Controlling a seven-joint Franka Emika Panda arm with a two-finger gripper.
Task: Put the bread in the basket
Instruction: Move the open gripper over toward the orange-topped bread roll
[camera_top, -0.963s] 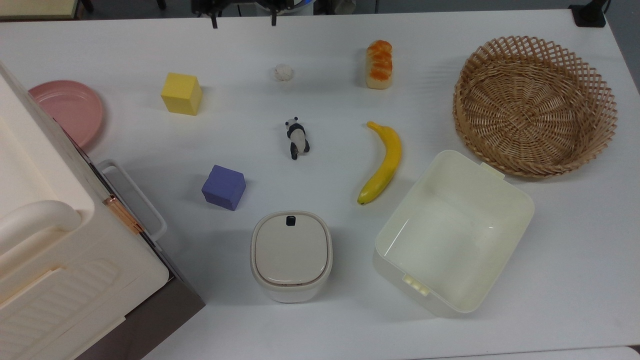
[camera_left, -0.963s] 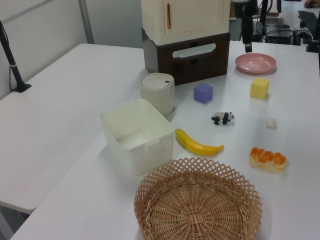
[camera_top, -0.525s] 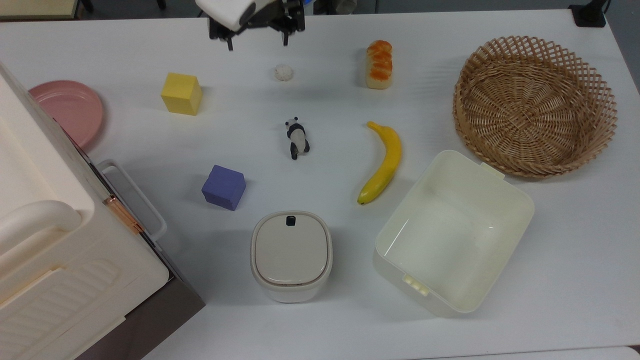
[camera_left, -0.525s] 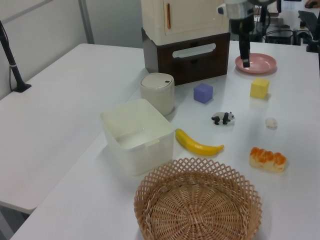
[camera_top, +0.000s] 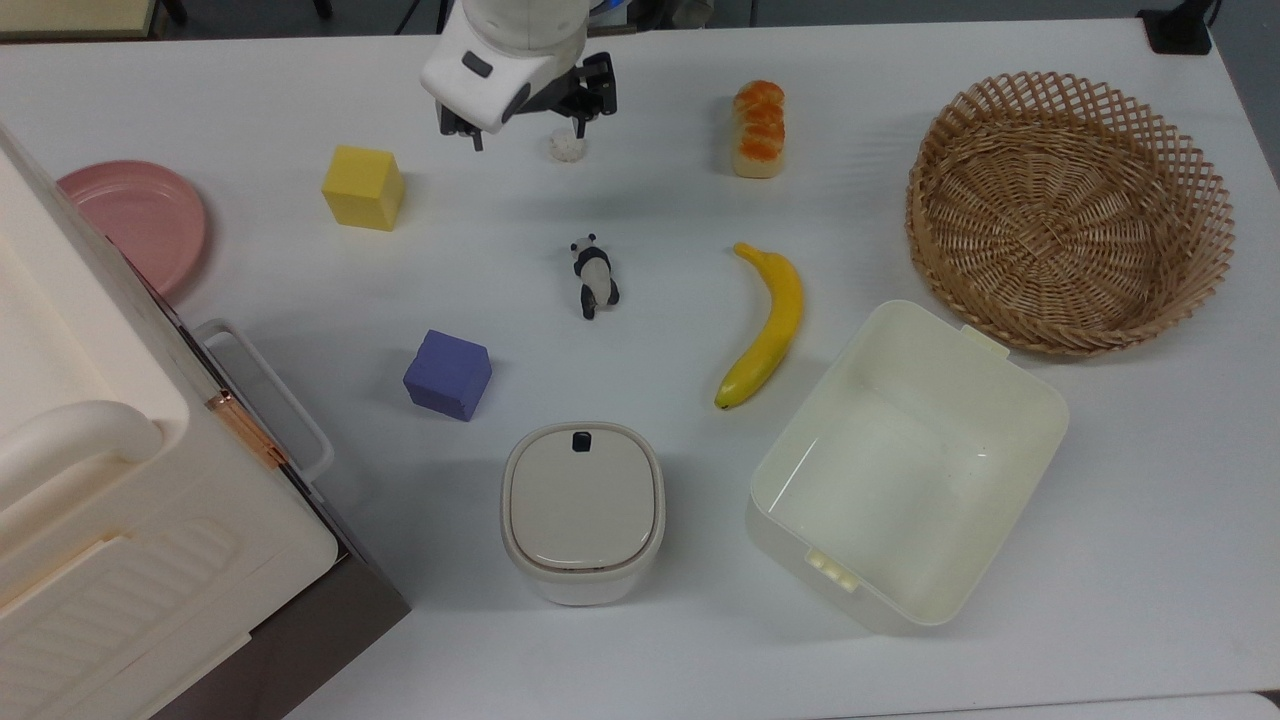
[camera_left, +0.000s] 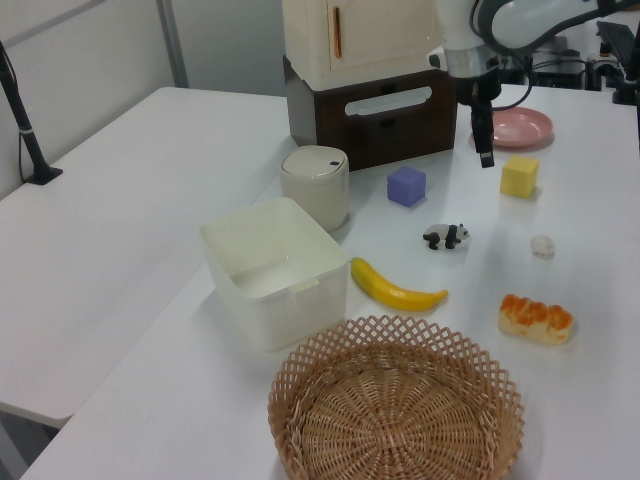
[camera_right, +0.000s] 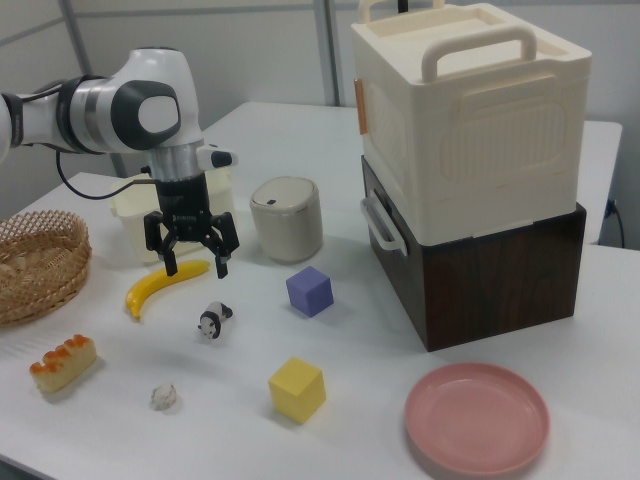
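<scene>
— Where was the bread at that moment?

— It lay flat on the white tabletop, orange-brown top up, near the top view's upper edge. Nothing touched it. The basket sat well apart from it toward the top view's right, with nothing inside.

— And the gripper?

— It hung above the tabletop, away from the bread toward the top view's left, close to a small white lump. In the right view the jaws stood spread wide, pointing down, and they held nothing.

— What lay between the bread and the other things?

— A banana lay below the bread in the top view, just beside a cream tub, which stood close to the basket. A little panda figure stood near the middle of the tabletop.

— Anything else on the tabletop?

— A yellow block toward the top view's left of the gripper, a purple block lower down, and a lidded cream canister below that. A pink plate sat at the top view's left edge, beside a cream box with a handle stacked on a dark brown drawer unit.
</scene>
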